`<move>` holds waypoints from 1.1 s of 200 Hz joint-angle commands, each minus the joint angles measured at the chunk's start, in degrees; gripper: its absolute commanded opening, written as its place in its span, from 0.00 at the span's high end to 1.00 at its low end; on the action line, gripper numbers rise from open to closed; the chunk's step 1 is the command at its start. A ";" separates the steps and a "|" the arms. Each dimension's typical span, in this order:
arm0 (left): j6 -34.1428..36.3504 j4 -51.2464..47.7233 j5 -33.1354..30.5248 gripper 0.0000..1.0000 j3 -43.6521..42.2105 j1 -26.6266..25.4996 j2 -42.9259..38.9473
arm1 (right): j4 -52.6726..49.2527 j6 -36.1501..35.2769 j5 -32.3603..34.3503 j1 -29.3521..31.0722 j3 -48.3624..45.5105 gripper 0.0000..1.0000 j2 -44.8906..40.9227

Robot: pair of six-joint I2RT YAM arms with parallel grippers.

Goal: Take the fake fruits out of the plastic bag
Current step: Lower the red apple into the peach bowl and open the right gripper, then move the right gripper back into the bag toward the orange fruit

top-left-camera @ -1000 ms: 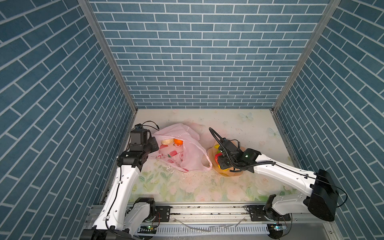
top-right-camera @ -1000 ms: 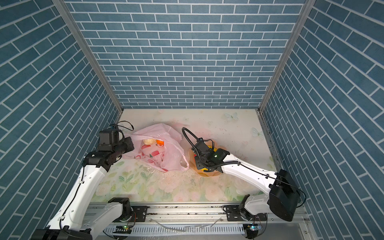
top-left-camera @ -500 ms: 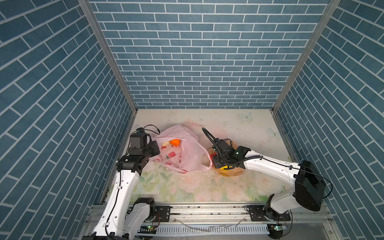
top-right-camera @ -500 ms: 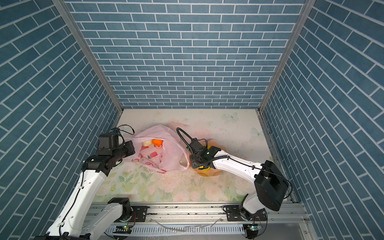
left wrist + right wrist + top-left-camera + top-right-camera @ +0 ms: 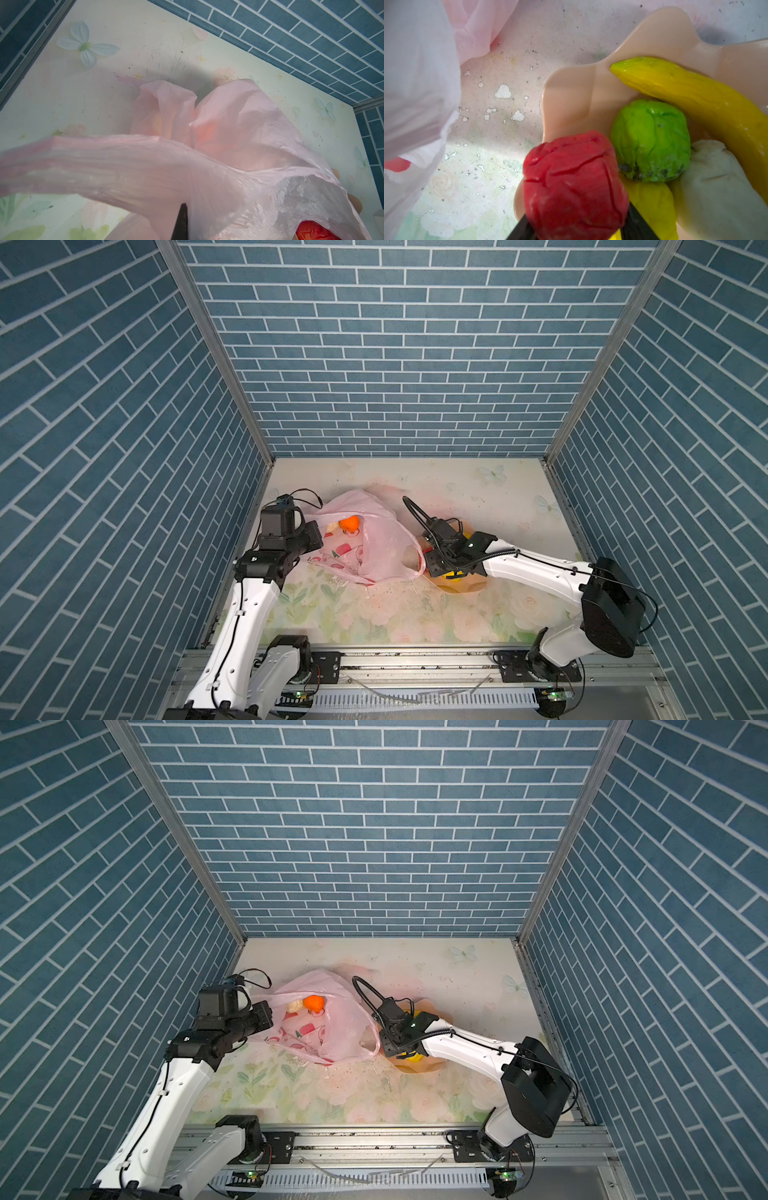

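Red fruit [image 5: 573, 182] is pinched between the dark fingers of the right tool [image 5: 577, 226], hanging over the 9 o'clock edge of the peach bowl [image 5: 571, 97], the side nearest the bag; inside the bowl already lie a green fruit [image 5: 650, 141], a yellow fruit [image 5: 652, 203], a cream-white fruit [image 5: 716, 187] and a banana [image 5: 695, 99], all crowded toward one side. The step in hand looks like the drop-off of one more fruit; the next move calls for parting the fingers over the bare part of the bowl, low enough that the red fruit settles rather than rolls onto the floral worktop [image 5: 374, 614].

At the bowl's 9 o'clock lies the plastic bag [image 5: 374, 547], slumped on the worktop with one loop handle trailing toward the bowl; at the bag's own 9 o'clock the left tool [image 5: 181, 218] is pressed together on the other handle, pulling the film taut and holding the mouth up.

Farther back, at the bag's 12 o'clock, an orange fruit [image 5: 350, 523] and a second cream-white fruit [image 5: 295, 1006] show in the open mouth; these are left to fetch, so the job seems well past halfway, and the right tool will need a clear reach into that opening.
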 commanded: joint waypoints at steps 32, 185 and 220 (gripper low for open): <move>-0.10 1.30 0.94 1.00 -0.30 0.42 0.37 | -0.37 -0.49 1.25 -0.27 3.24 0.43 -0.08; -0.58 3.55 6.32 1.00 0.99 0.44 2.37 | -5.33 2.06 5.34 0.12 4.35 0.32 -9.29; 1.80 1.17 7.85 1.00 4.18 0.42 3.59 | -7.10 0.61 7.75 1.18 6.84 0.34 -12.68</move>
